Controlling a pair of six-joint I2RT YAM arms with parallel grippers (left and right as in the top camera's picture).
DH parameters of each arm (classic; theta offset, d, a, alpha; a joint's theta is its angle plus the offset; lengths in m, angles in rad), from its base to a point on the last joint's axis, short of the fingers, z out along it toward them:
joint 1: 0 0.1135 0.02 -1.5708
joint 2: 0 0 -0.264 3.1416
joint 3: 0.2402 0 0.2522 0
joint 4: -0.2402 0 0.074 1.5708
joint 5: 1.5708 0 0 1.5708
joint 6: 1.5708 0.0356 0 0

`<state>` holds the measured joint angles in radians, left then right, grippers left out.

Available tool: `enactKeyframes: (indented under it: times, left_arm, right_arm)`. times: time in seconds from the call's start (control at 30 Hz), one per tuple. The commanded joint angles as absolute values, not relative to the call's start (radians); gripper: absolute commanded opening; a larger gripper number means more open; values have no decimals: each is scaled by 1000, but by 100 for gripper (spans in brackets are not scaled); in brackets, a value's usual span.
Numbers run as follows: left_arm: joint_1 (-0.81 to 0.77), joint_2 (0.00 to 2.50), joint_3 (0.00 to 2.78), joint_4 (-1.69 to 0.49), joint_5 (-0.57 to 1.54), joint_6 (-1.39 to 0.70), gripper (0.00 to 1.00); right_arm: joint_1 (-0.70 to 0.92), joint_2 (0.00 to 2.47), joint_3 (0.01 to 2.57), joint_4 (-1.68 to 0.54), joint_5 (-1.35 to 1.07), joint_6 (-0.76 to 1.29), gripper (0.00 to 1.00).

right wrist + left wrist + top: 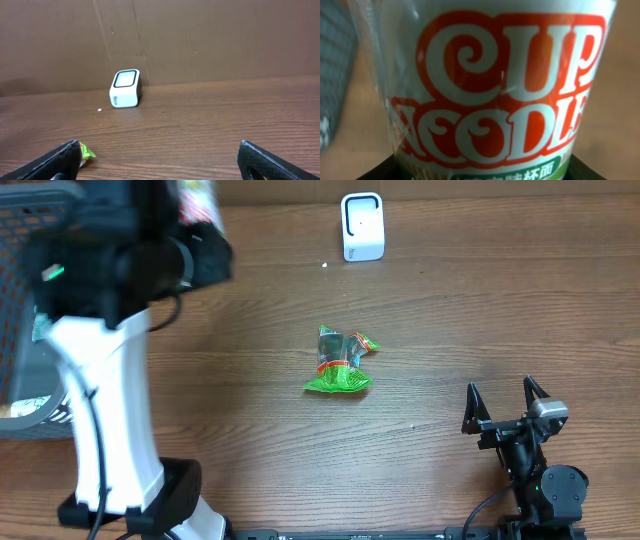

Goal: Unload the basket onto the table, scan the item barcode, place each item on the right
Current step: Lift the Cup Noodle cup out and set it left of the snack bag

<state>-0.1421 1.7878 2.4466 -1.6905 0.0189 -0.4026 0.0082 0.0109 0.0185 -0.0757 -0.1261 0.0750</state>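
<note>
Brown cardboard wall at the back, wood-grain counter (pixel 480 300) in front of it, that's my whole setup.

My left end effector (pixel 480 171) is grasping the white foam cup of instant noodles with the red and white lettering (pixel 505 90). The wrist camera is basically all cup, with a dark fingertip (pixel 370 172) poking in at each bottom corner, snug against its sides. There's clear plastic wrap around it catching the light. From overhead I can only see a sliver of the cup (pixel 197 200) past my own arm, up in the far-left corner just beside the grey mesh plastic basket (pixel 25 225). It's hanging high above the counter.

The small white box scanner with the dark-rimmed window (pixel 362 225) stands at the back edge against the cardboard, well apart from the cup.

My right end effector (pixel 505 405) sits low near the front right, jaws spread wide with nothing between them, pointed at the scanner (pixel 125 89).

A crumpled green snack packet with red trim (pixel 340 362) lies mid-counter, between the two arms.
</note>
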Motion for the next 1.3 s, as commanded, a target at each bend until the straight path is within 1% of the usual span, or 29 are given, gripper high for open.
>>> enactKeyframes:
  times: [0.0, 0.17, 0.43, 0.67, 0.77, 0.83, 0.97, 1.13, 1.27]
  left_arm:
    - [-192, 1793, 2274, -1677, 16, -430, 58]
    - [-230, 1803, 2011, -1570, 11, -430, 59]
    - [-235, 1806, 1591, -1217, 9, -430, 58]
    - [-253, 1806, 1316, -937, 9, -425, 60]
    - [-271, 1806, 1234, -849, 13, -426, 63]
    - [-285, 1806, 1200, -816, 13, -426, 70]
    - [-309, 1806, 1186, -805, 12, -421, 92]
    - [-302, 1800, 1242, -852, 12, -419, 95]
    - [-289, 1789, 1414, -978, 12, -418, 96]
  right_arm:
    - [13, 3, 8, -73, -124, 79, 100]
    - [13, 3, 8, -73, -124, 79, 100]
    - [13, 3, 8, -73, -124, 79, 100]
    - [13, 3, 8, -73, -124, 79, 100]
    - [13, 3, 8, -73, -124, 79, 100]
    - [13, 3, 8, -73, -124, 79, 100]
    - [13, 3, 8, -73, -124, 79, 100]
    - [13, 3, 8, -73, -124, 79, 100]
    - [13, 3, 8, -73, -124, 79, 100]
